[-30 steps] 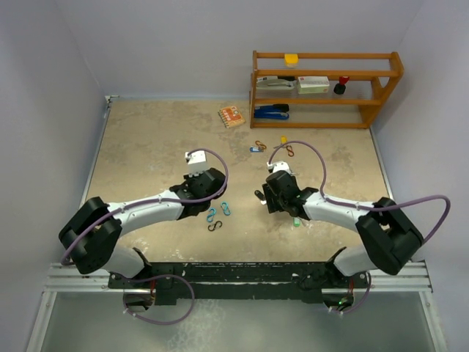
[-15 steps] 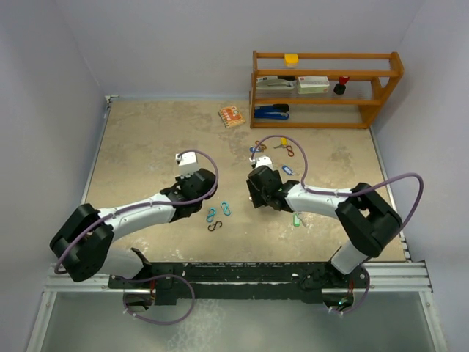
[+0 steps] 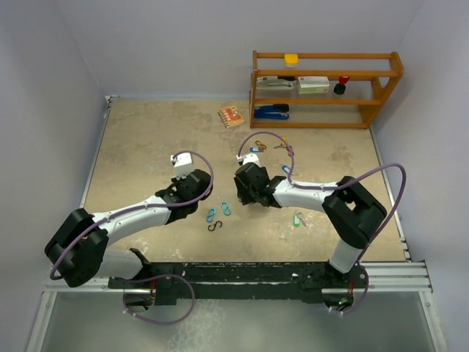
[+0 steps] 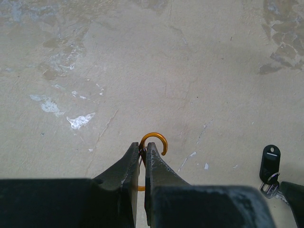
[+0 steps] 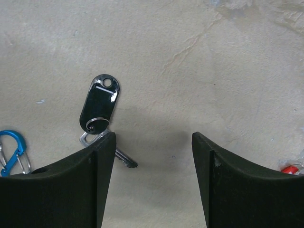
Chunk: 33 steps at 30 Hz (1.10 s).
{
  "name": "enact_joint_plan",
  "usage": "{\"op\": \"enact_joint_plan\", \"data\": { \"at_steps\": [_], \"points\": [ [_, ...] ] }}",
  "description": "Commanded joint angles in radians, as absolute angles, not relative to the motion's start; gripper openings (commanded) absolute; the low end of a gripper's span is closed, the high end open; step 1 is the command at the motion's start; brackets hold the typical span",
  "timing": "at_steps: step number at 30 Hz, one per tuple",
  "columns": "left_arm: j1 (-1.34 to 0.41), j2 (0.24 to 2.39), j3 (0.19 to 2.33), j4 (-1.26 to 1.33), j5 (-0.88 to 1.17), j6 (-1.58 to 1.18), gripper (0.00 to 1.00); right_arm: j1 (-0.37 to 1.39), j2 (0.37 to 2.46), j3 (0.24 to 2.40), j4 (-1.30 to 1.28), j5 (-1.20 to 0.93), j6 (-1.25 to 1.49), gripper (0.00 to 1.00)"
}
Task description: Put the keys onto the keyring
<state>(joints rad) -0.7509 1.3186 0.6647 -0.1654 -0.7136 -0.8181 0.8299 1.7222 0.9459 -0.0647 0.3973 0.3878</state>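
Both arms swing left. Right gripper (image 5: pixel 154 142), spread, sits off-centre over the black-tagged key (image 5: pixel 100 107); closing could shove it aside. Left gripper (image 4: pixel 142 149) clamps an orange hook (image 4: pixel 154 134), perhaps the keyring.

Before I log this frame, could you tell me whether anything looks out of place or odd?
Nothing damaged or spilled. The black-tagged key sits off-centre under the open right claw, its blade partly hidden by one finger, not in the gap.

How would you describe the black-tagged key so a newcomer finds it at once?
On the tan table, look at the open right hand. The key lies by one fingertip; its black oval tag sets it apart from the blue clip nearby.
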Motion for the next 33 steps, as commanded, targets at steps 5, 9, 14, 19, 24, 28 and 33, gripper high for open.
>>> {"op": "enact_joint_plan", "data": {
  "at_steps": [5, 9, 14, 19, 24, 28, 33],
  "points": [
    [-0.744, 1.289, 0.657, -0.143, -0.716, -0.807, 0.0, 0.889, 1.721, 1.005, -0.092, 0.402, 0.414, 0.68],
    [-0.744, 1.286, 0.655, -0.144, -0.716, -0.808, 0.0, 0.899, 1.683, 0.995, -0.09, 0.426, 0.431, 0.68],
    [-0.744, 1.282, 0.653, -0.147, -0.72, -0.808, 0.0, 0.907, 1.657, 1.012, -0.098, 0.419, 0.426, 0.67],
    [-0.743, 1.276, 0.652, -0.148, -0.724, -0.808, 0.0, 0.927, 1.709, 1.065, -0.101, 0.427, 0.441, 0.66],
    [-0.743, 1.268, 0.644, -0.149, -0.728, -0.807, 0.0, 0.949, 1.803, 1.149, -0.128, 0.461, 0.473, 0.66],
    [-0.741, 1.266, 0.642, -0.149, -0.727, -0.805, 0.0, 0.951, 1.852, 1.201, -0.155, 0.493, 0.503, 0.66],
    [-0.74, 1.263, 0.638, -0.147, -0.725, -0.805, 0.0, 0.951, 1.857, 1.206, -0.191, 0.531, 0.519, 0.66]
  ]
}}
